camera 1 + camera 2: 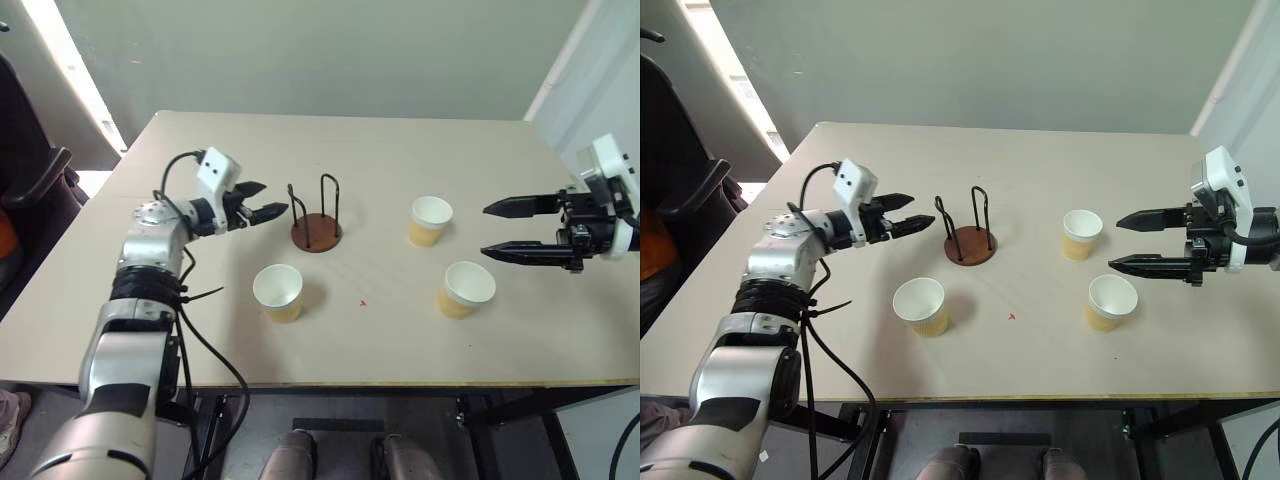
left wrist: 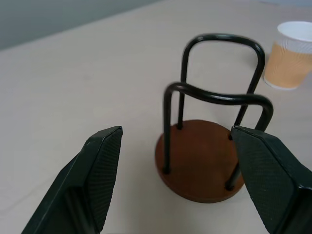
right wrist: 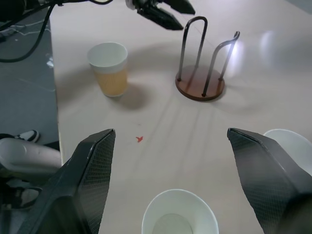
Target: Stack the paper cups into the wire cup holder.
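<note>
I see left gripper (image 1: pixel 258 203) jaws wide, empty, at 9 o'clock of wire cup holder (image 1: pixel 316 232), holder empty | three paper cups (image 1: pixel 278 291) (image 1: pixel 431 220) (image 1: pixel 466 288) upright, empty, on table (image 1: pixel 120 300) | right gripper (image 1: pixel 500 229) jaws wide, empty, at 3 o'clock

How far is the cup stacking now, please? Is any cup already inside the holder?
Nothing is done yet: the wire cup holder stands empty. All three paper cups sit upright and apart on the table. The left gripper is open beside the holder, the right gripper open near two cups; both hold nothing. All stacking remains.
</note>
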Robot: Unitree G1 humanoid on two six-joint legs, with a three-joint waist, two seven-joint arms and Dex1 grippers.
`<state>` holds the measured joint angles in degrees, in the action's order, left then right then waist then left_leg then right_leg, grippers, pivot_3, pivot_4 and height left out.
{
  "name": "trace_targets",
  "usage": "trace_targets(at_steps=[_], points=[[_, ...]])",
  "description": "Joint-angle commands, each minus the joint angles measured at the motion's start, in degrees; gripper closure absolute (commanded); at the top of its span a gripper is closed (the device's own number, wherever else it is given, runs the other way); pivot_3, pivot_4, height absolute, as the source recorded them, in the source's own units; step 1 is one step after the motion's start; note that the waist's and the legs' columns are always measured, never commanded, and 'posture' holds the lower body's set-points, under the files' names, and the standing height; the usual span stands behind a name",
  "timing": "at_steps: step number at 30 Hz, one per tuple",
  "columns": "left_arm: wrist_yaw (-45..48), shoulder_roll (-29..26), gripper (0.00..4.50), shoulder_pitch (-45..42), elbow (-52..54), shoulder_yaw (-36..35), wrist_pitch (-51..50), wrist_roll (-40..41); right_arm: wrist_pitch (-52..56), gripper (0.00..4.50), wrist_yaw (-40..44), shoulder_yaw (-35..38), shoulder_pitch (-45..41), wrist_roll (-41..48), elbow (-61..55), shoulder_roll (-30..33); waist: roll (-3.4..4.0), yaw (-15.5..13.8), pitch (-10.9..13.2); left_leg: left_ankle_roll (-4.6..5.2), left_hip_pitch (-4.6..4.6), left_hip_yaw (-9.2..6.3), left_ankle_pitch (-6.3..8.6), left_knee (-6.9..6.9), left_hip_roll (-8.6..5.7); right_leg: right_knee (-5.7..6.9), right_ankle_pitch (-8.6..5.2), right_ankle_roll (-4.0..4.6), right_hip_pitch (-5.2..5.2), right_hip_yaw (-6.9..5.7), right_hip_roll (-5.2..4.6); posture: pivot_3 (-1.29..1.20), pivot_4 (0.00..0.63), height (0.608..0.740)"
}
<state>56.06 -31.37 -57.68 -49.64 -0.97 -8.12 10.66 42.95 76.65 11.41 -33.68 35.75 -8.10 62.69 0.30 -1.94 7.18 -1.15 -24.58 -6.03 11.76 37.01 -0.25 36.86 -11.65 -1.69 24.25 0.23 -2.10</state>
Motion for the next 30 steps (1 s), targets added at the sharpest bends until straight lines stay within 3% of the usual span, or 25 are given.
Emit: trace_targets(at_steps=[1, 14, 22, 30], points=[[-1.2, 1.1, 0.70, -3.2, -1.6, -0.1, 2.3, -1.4, 0.1, 0.68, -1.1, 3.1, 0.6, 1.6, -2.4, 1.2, 0.00, -0.1, 0.0, 0.03, -0.04, 0.00, 0.02, 0.06, -0.02, -0.01, 0.02, -0.05, 0.00, 0.00, 0.00, 0.00, 0.150, 0.740], [-0.3, 1.3, 0.70, 3.9, 10.1, -2.0, -7.0, 0.9, -0.3, 0.68, -2.7, 3.1, 2.5, 2.7, -3.4, 1.3, 0.00, -0.2, 0.0, 0.20, -0.13, 0.11, 0.00, 0.25, -0.13, -0.02, 0.04, -0.42, -0.01, 0.12, 0.00, 0.00, 0.150, 0.740], [-0.5, 4.6, 0.70, 8.6, 19.9, -0.6, -12.6, 2.8, -0.9, 0.68, -3.2, 2.8, 2.6, 2.4, -3.2, 1.2, 0.01, -0.4, 0.0, 0.34, -0.28, 0.09, 0.02, 0.63, -0.16, -0.02, 0.13, -0.57, -0.04, 0.17, 0.00, 0.00, 0.150, 0.740], [-3.0, 7.9, 0.70, 8.5, 19.2, 1.8, -11.7, 0.5, -0.9, 0.68, -3.6, 3.0, 3.0, 2.5, -3.6, 1.4, 0.01, -0.4, 0.0, 0.58, -0.33, 0.18, 0.14, 1.05, -0.16, 0.00, 0.27, -0.70, -0.09, 0.33, -0.03, 0.00, 0.150, 0.740]])
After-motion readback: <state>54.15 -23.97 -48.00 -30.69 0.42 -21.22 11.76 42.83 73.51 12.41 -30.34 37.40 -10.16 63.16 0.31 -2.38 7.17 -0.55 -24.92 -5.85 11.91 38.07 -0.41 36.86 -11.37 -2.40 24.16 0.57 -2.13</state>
